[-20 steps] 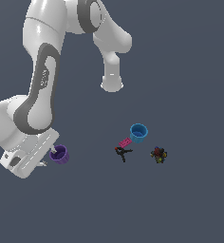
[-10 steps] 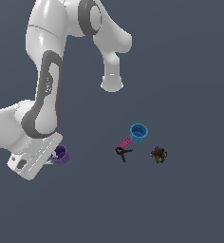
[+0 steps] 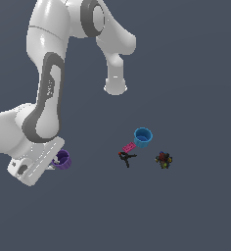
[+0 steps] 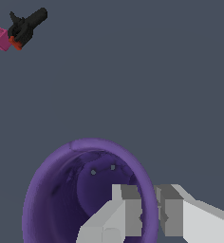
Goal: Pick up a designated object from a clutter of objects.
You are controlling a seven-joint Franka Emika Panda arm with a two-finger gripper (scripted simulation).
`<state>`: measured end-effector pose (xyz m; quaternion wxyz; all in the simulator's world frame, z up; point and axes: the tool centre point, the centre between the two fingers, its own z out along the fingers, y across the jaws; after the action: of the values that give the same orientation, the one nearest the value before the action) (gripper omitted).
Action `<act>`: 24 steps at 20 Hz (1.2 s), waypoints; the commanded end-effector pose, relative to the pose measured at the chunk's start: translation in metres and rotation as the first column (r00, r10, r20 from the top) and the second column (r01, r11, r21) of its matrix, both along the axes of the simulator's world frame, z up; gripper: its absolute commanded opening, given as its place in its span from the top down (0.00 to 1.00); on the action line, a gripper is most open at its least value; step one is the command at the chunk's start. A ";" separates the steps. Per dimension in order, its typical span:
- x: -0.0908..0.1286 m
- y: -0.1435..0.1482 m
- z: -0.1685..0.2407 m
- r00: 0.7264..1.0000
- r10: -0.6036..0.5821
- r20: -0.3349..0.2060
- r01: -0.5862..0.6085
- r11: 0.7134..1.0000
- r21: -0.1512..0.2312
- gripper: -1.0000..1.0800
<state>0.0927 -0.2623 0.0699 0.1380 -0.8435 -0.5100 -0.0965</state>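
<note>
Purple cup [image 4: 71, 190] looks light and stiff, and the gripper [image 4: 149, 211] pinches its thin rim wall, one finger inside.

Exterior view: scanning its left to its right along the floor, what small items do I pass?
Purple cup → black-red clamp → blue cup → dark multicoloured toy. The pink block overlaps the clamp's span, so I leave it out.

Flat, even, dim render light; no cast shadows, glare or blur.
</note>
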 end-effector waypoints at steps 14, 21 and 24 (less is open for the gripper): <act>-0.010 0.015 0.072 1.000 0.001 -0.001 -0.001 1.000 -0.002 1.00; -0.020 0.032 0.151 1.000 0.002 -0.003 -0.002 1.000 -0.004 1.00; -0.024 0.039 0.186 1.000 0.003 -0.003 -0.003 1.000 -0.004 1.00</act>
<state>0.0714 -0.2269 0.2374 0.1378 -0.8432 -0.5111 -0.0940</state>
